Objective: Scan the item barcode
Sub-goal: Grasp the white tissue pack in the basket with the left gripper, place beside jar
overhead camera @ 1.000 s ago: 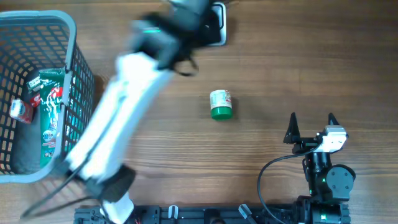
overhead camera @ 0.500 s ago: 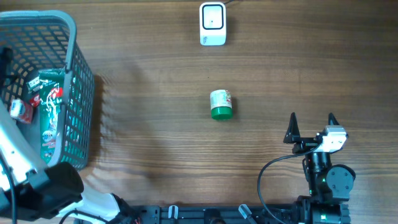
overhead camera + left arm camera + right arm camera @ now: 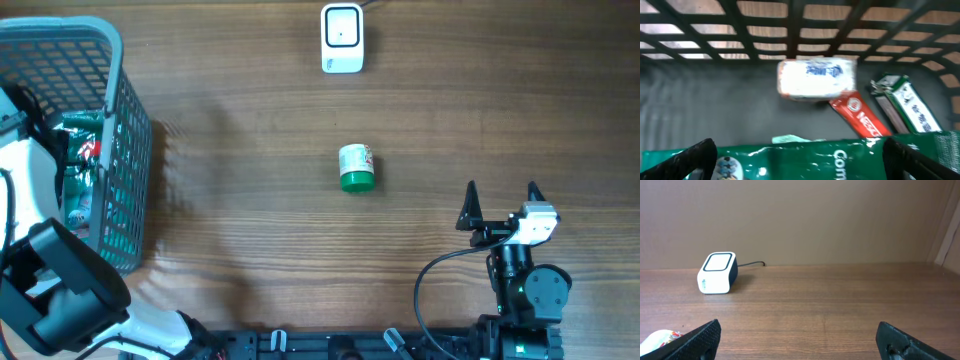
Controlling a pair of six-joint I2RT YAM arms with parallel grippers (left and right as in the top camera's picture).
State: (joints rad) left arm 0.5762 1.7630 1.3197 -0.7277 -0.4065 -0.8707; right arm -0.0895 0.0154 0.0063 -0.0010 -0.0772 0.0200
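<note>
Items sit in the grey plastic lattice basket [image 3: 122, 110] at the table's left edge. White rectangular packet [image 3: 816, 79] with blue print lies flat on the basket floor, near the far wall. Red stick sachet [image 3: 860, 117] lies just right of it, one end touching or tucked under the packet's corner; which one cannot be told. Green-and-white sachet [image 3: 907, 107] lies further right. Large green foil bag [image 3: 840, 160] lies nearest the wrist camera.

Left gripper [image 3: 800, 162] hangs inside the basket above the green bag, fingers spread wide, grasping nothing.

Small white jar with green cap [image 3: 355, 167] lies on its side mid-table on the brown wooden table [image 3: 250, 220], well apart from the basket. White box-shaped barcode scanner [image 3: 342, 38] stands at the far edge, in line with the jar, cable running off behind it.

Right gripper [image 3: 502, 195] rests at the near right of the table, fingers splayed, empty, pointing toward the scanner.
</note>
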